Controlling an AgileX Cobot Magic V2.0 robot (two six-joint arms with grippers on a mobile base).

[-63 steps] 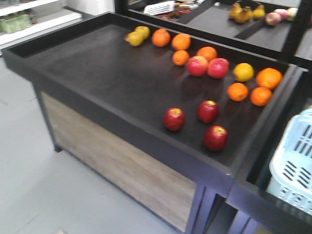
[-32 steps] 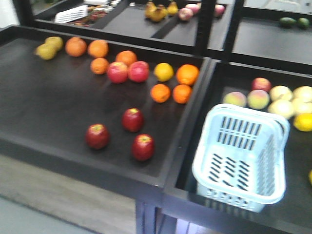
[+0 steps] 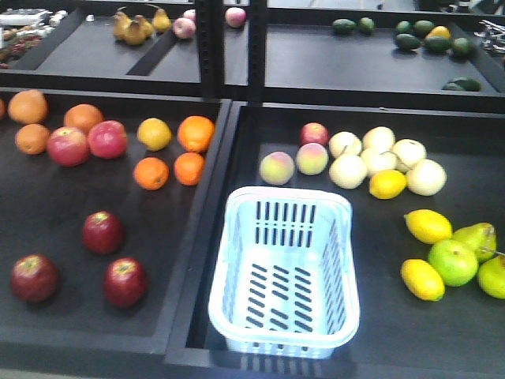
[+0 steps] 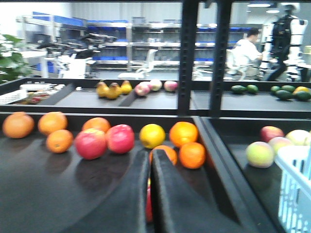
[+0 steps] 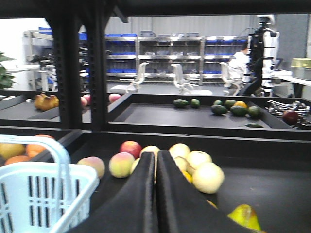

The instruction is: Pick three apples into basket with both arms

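Observation:
Three dark red apples lie in the left black tray of the front view: one [image 3: 102, 232] farther back, one [image 3: 35, 277] at the left, one [image 3: 125, 281] near the front edge. The pale blue basket [image 3: 237, 229] stands empty in the right tray, close to the divider. Neither arm shows in the front view. In the left wrist view my left gripper [image 4: 150, 154] is shut and empty, above the left tray, with a sliver of a red apple [image 4: 148, 204] showing behind the slit. In the right wrist view my right gripper [image 5: 156, 154] is shut and empty, to the right of the basket [image 5: 43, 204].
Oranges [image 3: 194, 133] and lighter pinkish apples [image 3: 106, 138] lie at the back of the left tray. Peaches [image 3: 277, 167], pale round fruit [image 3: 348, 170], lemons [image 3: 428, 225] and green fruit [image 3: 453, 261] lie around the basket. A raised divider [image 3: 211, 197] separates the trays; black uprights [image 3: 233, 47] stand behind.
The front view has swung right: the basket went from the right edge to the centre, and the three apples slid to the lower left.

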